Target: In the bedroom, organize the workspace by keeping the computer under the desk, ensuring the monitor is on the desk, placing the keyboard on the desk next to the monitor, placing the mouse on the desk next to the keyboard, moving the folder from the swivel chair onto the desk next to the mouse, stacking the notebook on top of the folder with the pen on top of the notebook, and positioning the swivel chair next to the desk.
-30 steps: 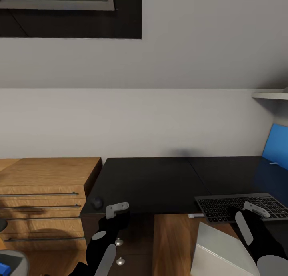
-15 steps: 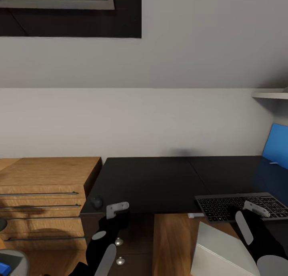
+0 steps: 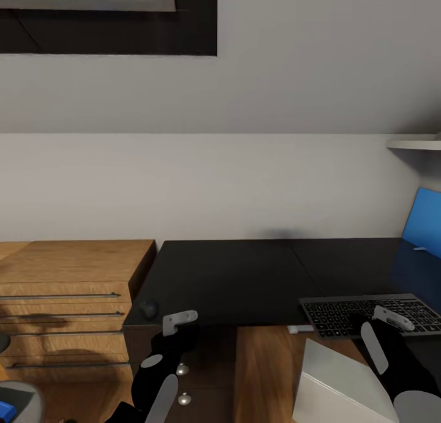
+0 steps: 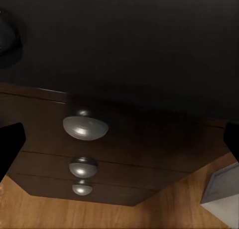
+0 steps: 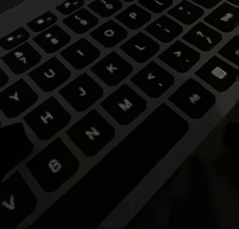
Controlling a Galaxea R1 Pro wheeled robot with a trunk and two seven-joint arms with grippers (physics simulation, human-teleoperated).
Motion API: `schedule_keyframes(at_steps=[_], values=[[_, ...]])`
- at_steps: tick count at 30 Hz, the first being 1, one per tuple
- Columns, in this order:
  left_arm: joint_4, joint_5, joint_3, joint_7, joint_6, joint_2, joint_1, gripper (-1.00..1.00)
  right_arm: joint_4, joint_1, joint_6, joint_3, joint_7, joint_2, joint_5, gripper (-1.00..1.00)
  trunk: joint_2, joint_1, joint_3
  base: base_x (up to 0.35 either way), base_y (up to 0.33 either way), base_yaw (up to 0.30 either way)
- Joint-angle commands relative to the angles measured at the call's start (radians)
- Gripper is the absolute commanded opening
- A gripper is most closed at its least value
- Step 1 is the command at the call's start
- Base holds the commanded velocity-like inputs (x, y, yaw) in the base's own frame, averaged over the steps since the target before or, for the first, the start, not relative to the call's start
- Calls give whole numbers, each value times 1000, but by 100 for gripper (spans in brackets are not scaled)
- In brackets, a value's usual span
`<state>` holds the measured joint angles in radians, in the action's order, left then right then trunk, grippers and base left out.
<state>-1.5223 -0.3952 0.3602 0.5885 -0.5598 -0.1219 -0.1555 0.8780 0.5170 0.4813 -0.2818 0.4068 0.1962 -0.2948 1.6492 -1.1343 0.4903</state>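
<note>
Right gripper (image 3: 392, 321) low over keyboard (image 3: 367, 314) at black desk surface (image 3: 233, 276) front edge, finger state unclear; left gripper (image 3: 177, 322) fingers apart near drawer knobs (image 4: 84, 127).

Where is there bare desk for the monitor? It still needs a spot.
Bare: the desk from its left edge by the wood cabinet to the keyboard, back to the wall. Crowded: front right, with keyboard, right gripper and folder.
</note>
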Motion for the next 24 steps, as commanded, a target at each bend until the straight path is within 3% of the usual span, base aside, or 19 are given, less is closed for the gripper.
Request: schedule_keyframes(at_steps=[1,3,4,8,24], values=[[0,-10,2,9,-1,0,-1,100,-41,0,2,1,6,0,-20,100,1,0,1,106,124,0],[0,-10,8,9,0,1,-1,100,-41,0,2,1,6,0,-20,100,1,0,1,123,128,0],[2,-9,35,9,-1,2,-1,100,-41,0,2,2,6,-1,-21,100,1,0,1,16,15,0],[21,-6,73,11,0,2,-1,100,-41,0,2,4,6,-1,-21,100,1,0,1,77,57,0],[34,-5,83,10,1,2,-1,100,-40,0,2,6,6,-1,-21,100,1,0,1,124,65,0]])
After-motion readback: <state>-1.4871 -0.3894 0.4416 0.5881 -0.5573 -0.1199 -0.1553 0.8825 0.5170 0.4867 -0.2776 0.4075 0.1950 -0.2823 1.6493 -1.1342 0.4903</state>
